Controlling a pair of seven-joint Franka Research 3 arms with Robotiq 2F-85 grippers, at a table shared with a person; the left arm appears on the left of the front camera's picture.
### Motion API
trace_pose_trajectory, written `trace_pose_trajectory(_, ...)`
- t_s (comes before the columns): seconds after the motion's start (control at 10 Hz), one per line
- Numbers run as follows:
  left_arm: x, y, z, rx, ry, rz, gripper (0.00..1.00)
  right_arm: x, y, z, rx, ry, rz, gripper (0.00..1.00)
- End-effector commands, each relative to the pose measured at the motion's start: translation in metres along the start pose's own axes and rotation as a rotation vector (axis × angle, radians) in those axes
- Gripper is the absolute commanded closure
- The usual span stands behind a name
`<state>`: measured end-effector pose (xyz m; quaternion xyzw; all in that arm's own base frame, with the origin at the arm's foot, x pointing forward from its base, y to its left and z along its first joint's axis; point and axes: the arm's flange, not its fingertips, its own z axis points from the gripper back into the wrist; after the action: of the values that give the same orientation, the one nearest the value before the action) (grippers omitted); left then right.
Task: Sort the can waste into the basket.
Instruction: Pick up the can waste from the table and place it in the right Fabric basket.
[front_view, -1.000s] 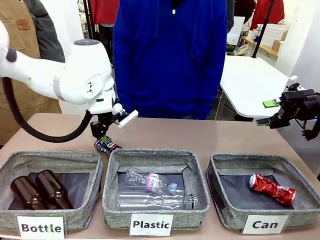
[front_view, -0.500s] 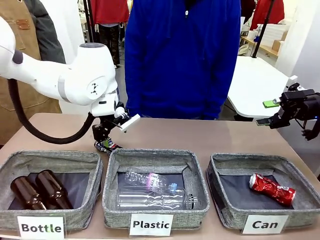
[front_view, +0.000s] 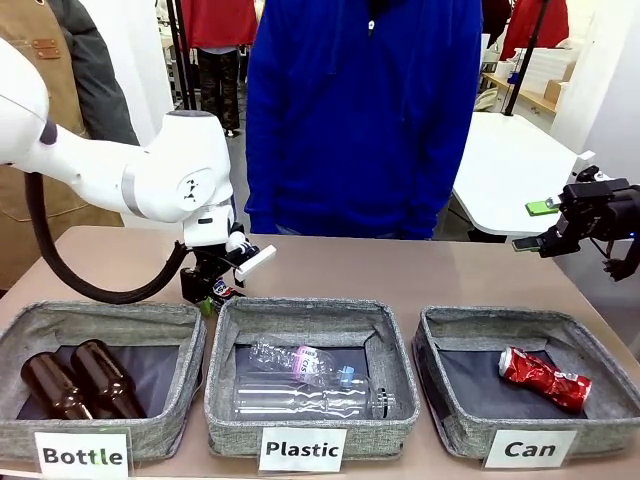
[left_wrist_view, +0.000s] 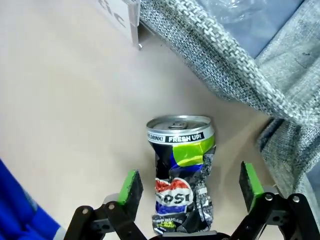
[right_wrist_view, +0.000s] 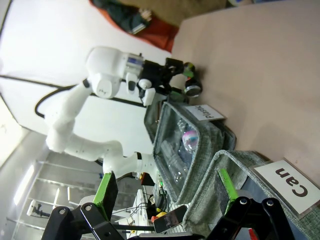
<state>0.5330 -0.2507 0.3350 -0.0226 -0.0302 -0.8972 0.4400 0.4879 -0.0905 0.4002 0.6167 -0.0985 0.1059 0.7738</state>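
The counter (front_view: 420, 275) carries three grey fabric baskets side by side. The left basket (front_view: 100, 318), carded "Bottle", holds two brown bottles (front_view: 75, 385) lying together. The middle basket (front_view: 300, 312), carded "Plastic", holds two clear bottles (front_view: 310, 385) lying flat. A person (front_view: 365, 110) in blue stands at the far edge, with a white table (front_view: 510, 160) behind.

Tan table (front_view: 450, 275), Bottle basket (front_view: 100, 312), Plastic basket (front_view: 300, 306), Can basket (front_view: 500, 316), black can (left_wrist_view: 182, 175) lying behind
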Motion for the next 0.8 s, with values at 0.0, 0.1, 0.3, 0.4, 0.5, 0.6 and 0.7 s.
trace_pose_trajectory(0.0, -0.002, 0.018, -0.004, -0.045, 0.017, 0.006, 0.0, -0.002, 0.004, 0.001, -0.004, 0.008, 0.003, 0.0)
trace_pose_trajectory(0.1, -0.002, 0.023, -0.009, -0.055, 0.023, 0.021, 0.0, -0.002, 0.004, 0.001, -0.004, 0.008, 0.003, 0.0)
trace_pose_trajectory(0.3, -0.011, 0.03, -0.011, -0.059, 0.022, 0.051, 0.0, -0.002, 0.004, 0.001, -0.004, 0.008, 0.003, 0.0)
trace_pose_trajectory(0.4, -0.013, 0.032, -0.014, -0.075, 0.027, 0.057, 0.0, -0.002, 0.004, 0.001, -0.004, 0.008, 0.003, 0.0)
trace_pose_trajectory(0.5, -0.015, 0.035, -0.018, -0.091, 0.049, 0.082, 0.0, -0.002, 0.004, 0.001, -0.004, 0.008, 0.003, 0.0)
trace_pose_trajectory(0.6, -0.019, 0.037, -0.021, -0.105, 0.058, 0.084, 0.0, -0.002, 0.004, 0.001, -0.004, 0.008, 0.003, 0.0)
trace_pose_trajectory(0.7, -0.022, 0.038, -0.024, -0.116, 0.063, 0.101, 0.0, -0.002, 0.004, 0.001, -0.004, 0.008, 0.003, 0.0)
